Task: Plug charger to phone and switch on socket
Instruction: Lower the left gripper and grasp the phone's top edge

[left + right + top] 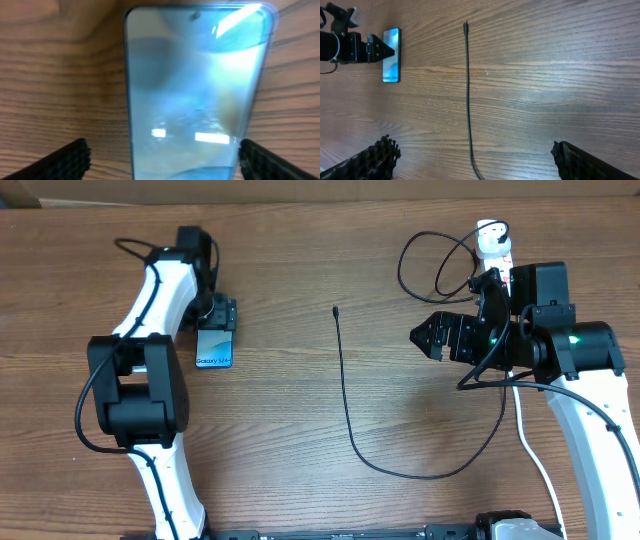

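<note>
So, from overhead, the phone [214, 348] lies flat on the counter [300, 240] at about 9 o'clock in the frame, screen lit, with its line of small dark text at its 6 o'clock end. The left hand [220, 318] hangs over the phone's 12 o'clock end. The cable [347, 405] is loose on the counter. Its connector tip [336, 310] sits near the centre, well apart from the phone and at 3 o'clock from it. From there the cable runs toward 6 o'clock, curves round and climbs to the power strip [492, 240] at 1 o'clock. I cannot tell whether it is seated there, and the switches are too small to read. The right hand [425, 338] hovers at 3 o'clock, between the tip and the strip, and touches neither.

In the left wrist view, the phone's glowing screen fills the middle. The hand's two fingers [65, 160] stand spread wide at 7 and 5 o'clock, one on each side of the phone. Neither is visibly pressing its edges.

In the right wrist view, this hand is also spread wide and holds nothing. The cable runs straight up the middle to its tip at 12 o'clock, and the phone is off at 10 o'clock with the other hand at its end.

By my judgement the plugging step has barely begun: the left hand is placed to steady the phone and the cable is ungrasped. The next move calls for the right hand to reach toward the tip, pinch the cable just behind the connector and carry it to the phone's port. I cannot see which end holds the port. The switch comes after that.
</note>
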Available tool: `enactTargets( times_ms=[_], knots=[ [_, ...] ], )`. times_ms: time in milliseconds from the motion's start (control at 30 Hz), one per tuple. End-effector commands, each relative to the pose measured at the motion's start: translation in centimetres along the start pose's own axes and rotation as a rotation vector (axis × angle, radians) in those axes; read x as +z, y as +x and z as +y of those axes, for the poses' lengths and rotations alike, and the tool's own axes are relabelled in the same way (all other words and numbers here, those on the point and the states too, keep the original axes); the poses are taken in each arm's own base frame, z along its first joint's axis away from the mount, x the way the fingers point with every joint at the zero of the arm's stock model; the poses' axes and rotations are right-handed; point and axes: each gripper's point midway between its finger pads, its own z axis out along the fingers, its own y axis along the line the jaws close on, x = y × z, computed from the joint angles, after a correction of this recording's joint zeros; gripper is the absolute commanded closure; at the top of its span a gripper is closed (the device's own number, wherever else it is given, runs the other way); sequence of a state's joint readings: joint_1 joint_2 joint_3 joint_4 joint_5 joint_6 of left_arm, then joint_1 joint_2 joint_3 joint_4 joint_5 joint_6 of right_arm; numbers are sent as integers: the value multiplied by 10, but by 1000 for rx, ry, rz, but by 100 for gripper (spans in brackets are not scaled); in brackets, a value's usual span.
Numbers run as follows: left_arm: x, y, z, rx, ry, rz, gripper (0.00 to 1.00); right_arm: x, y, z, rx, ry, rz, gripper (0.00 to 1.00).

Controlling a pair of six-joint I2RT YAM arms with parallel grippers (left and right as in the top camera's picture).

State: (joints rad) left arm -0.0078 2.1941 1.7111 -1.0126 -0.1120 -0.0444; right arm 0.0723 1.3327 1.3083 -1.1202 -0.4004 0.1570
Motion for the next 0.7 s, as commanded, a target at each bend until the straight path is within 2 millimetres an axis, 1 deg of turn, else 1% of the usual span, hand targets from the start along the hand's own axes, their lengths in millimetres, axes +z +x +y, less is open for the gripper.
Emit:
enactTargets(
  times_ms=[0,100,167,367,567,667],
  knots=[
    [14,10,-9,16,40,31,1,-5,-4,2,-5,4,-14,0],
    [16,8,-21,14,107,18,0,-5,-2,1,-2,6,-7,0],
    [16,6,-25,13,132,8,0,-5,-2,1,-2,6,-7,0],
    [15,5,-30,8,160,4,0,-5,-3,1,-3,5,-8,0],
    [15,4,-32,-83,161,9,1,-5,-3,2,-4,5,-11,0],
    [15,4,-32,-89,159,10,2,-5,-3,2,-4,5,-11,0]
  ],
)
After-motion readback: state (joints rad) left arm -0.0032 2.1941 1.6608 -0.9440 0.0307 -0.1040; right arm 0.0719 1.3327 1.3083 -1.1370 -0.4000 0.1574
